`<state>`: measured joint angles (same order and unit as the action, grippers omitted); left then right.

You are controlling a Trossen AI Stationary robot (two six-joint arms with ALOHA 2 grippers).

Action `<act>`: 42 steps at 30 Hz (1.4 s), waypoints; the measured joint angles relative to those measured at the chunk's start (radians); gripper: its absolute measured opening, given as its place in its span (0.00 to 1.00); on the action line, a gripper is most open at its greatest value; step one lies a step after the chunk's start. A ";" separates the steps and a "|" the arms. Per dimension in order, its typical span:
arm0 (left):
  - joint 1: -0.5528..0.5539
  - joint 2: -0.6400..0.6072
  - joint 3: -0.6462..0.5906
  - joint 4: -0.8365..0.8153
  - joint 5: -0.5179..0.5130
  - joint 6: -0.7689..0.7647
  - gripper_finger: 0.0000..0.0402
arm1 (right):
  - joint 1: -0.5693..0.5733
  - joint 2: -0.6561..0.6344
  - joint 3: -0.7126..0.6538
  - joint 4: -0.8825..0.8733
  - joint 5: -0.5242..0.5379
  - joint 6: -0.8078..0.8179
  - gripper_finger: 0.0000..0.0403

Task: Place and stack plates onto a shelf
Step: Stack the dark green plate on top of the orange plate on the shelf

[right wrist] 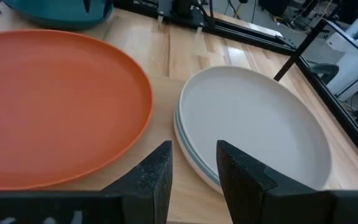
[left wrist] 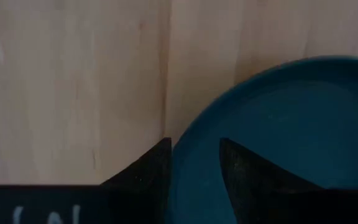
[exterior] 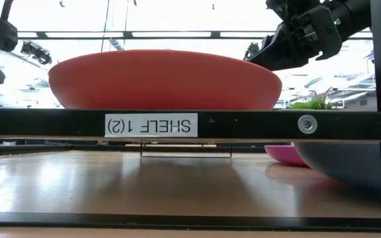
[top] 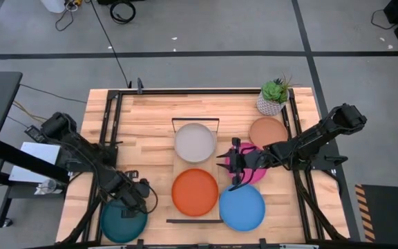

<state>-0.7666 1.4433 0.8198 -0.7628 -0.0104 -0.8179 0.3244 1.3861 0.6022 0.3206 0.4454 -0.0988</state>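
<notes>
A dark teal plate (top: 121, 223) is at the table's near left corner. My left gripper (top: 134, 199) (left wrist: 194, 162) is at its far right rim, part open. The shelf (top: 179, 168) holds an orange plate (top: 194, 191) (right wrist: 48, 99) and a cream-white plate (top: 195, 142) (right wrist: 253, 124) that lies on another pale plate (right wrist: 191, 155). My right gripper (top: 228, 166) (right wrist: 193, 168) hovers over a magenta plate (top: 258, 173), just right of the shelf. It points at the shelf, open by a narrow gap and empty. A blue plate (top: 242, 207) and a terracotta plate (top: 268, 131) lie on the table. My left gripper has the dark teal plate's rim (left wrist: 185, 134) between its two fingers, one finger (left wrist: 148, 174) outside the rim and one (left wrist: 247, 177) over the inside of the plate. The fingers come from above, pointing down. Whether the plate is clear of the table I cannot tell.
A potted green plant (top: 275, 97) stands at the far right corner. Black frame rails (top: 112, 124) run along the table's left and right sides. Bare wood lies between the left rail and the shelf. The shelf's wire ends (top: 195, 120) stand at its far and near ends.
</notes>
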 joint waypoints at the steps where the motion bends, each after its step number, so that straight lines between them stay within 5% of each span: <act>1: 0.000 0.007 0.000 0.001 0.011 0.029 0.35 | 0.000 0.000 0.000 0.000 0.000 -0.004 0.32; 16: -0.002 0.063 0.000 -0.071 0.083 0.135 0.34 | 0.000 0.003 0.000 0.006 -0.028 -0.009 0.32; 24: -0.007 0.062 -0.015 -0.076 0.104 0.163 0.06 | 0.000 0.003 0.000 0.006 -0.028 0.009 0.32; 31: -0.017 0.002 0.013 -0.170 0.101 0.174 0.02 | 0.000 0.003 0.000 -0.004 -0.027 -0.003 0.32; 42: 0.018 -0.312 0.186 -0.526 -0.091 -0.314 0.02 | 0.001 -0.042 0.000 -0.067 -0.004 -0.009 0.32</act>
<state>-0.7490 1.1313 1.0058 -1.2884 -0.1016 -1.1324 0.3252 1.3441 0.6022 0.2536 0.4413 -0.1081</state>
